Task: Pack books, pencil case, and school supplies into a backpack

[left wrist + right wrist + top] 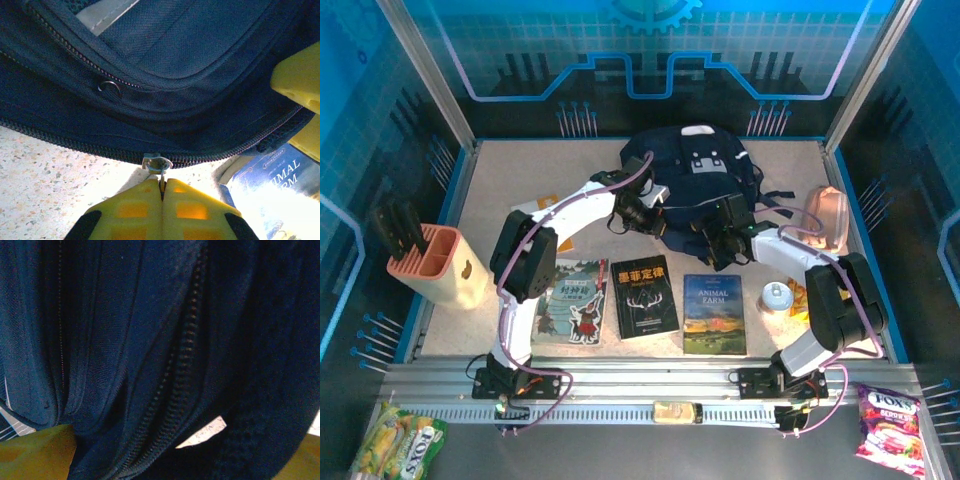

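Pinched flat between yellow fingers, right under the left wrist lens, is the metal zipper pull (pixel 157 164) of the backpack (pixel 175 55). The left gripper (pixel 162 186) is clamped shut on it at the low point of the zipper track that curves along the bag's near edge. The teeth appear meshed on both sides of the slider, so I judge the bag closed at this spot and the step in hand to be opening the compartment, with nothing packed yet. From above, the backpack lies at the middle back of the table (pixel 500 170), and both arms reach in to its near edge. The right gripper (pixel 722 238) is at the bag's front, just right of the left one. Its wrist view shows its fingers (pixel 35 452) spread wide at the lower corners, with dark fabric and a zipper line between them, gripping nothing I can make out. The next move calls for drawing the pull along the curved track while the bag is kept from sliding, which probably means the right gripper must take hold of fabric. Three books (pixel 644 296) lie in a row near the arm bases. The pencil case (pixel 828 218) sits right of the bag, and a pink rack (pixel 435 262) stands far left.
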